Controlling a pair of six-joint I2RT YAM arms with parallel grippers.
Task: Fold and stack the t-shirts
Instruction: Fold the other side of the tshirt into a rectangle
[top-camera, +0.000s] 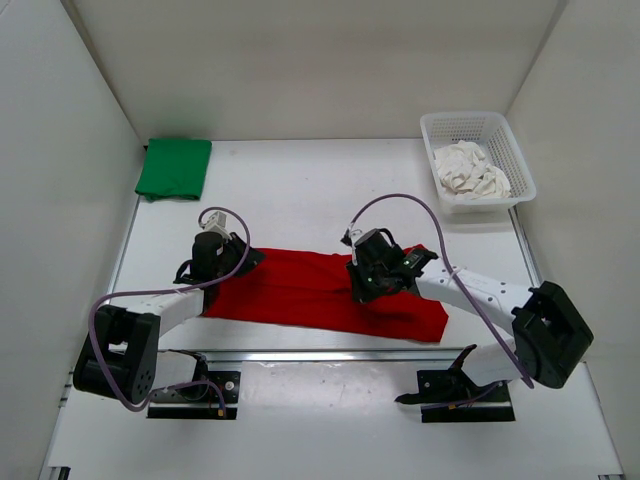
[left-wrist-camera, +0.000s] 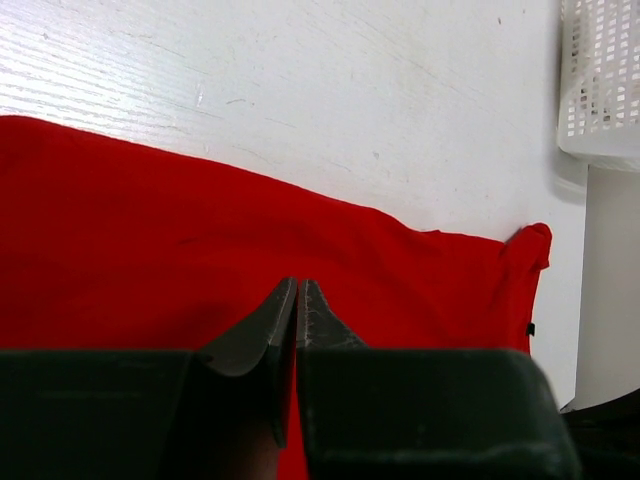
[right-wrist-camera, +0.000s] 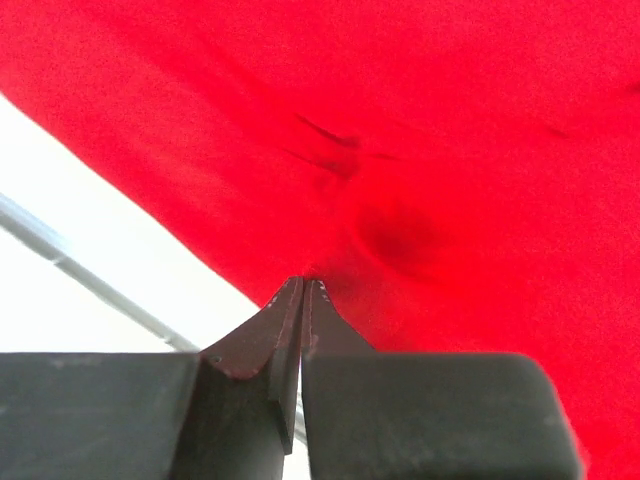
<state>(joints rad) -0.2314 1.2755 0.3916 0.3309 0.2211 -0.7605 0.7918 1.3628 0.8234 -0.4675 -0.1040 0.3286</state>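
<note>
Top external view: three t-shirts, two arms with one claw each, and one basket, all on one white surface (top-camera: 300, 190).
T-shirts counted: three, namely one red, one green and one off-white.
Red cloth t-shirt (top-camera: 300, 290): spread as a long flat band across the near middle of the surface, its long side running left to right. It is mostly smooth with a few shallow creases.
Red cloth t-shirt, right end: the left wrist view shows a small rolled corner lying near the basket's foot.
Bright green cloth t-shirt (top-camera: 175, 168): folded into a neat flat rectangle at the far left corner of the surface, well apart from the red one.
Off-white cloth t-shirt (top-camera: 470, 172): crumpled in a loose heap inside the basket.
White plastic mesh basket (top-camera: 465, 121): one, rectangular, at the far right corner.
Left claw (left-wrist-camera: 298, 288): clenched above the red cloth t-shirt at its left part, with a sliver of red showing between the fingers.
Right claw (right-wrist-camera: 303, 285): clenched tight, its tips meeting over the red cloth t-shirt towards its right part. I cannot tell whether cloth is pinched between them.
Crease by the right claw: a dark pucker in the red cloth just beyond the tips.
</note>
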